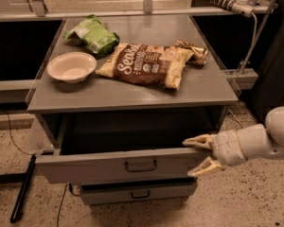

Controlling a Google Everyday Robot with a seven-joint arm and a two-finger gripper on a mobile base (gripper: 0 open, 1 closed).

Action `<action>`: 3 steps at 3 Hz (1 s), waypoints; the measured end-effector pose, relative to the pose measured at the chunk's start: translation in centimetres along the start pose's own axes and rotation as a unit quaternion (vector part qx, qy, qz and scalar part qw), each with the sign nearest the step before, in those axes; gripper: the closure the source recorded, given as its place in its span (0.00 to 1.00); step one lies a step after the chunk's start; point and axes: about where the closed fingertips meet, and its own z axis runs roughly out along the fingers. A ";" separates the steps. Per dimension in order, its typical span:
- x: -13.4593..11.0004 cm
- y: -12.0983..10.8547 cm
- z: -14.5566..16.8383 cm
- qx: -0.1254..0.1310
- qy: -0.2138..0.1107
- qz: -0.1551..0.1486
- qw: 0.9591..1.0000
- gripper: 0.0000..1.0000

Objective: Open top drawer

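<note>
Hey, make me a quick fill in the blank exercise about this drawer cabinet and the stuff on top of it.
The top drawer is ___, not shut.
The end effector sits at the ___ end of the drawer front as pictured, jaws open.
The white bowl on the cabinet top holds ___.
Missing words: open; right; nothing.

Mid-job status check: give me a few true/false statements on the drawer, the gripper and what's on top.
1. The top drawer stands pulled out. True.
2. The gripper is on the drawer's black handle. False: it is at the right end of the front panel, fingers apart.
3. A white bowl sits on the cabinet top. True.
4. The brown snack bag lies inside the drawer. False: it lies on the cabinet top.
</note>
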 end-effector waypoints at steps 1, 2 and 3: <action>1.3 2.7 0.4 -0.021 -0.016 0.005 1.000 0.05; 0.7 2.5 0.0 -0.021 -0.017 0.005 1.000 0.27; 0.3 2.4 -0.3 -0.021 -0.017 0.005 1.000 0.51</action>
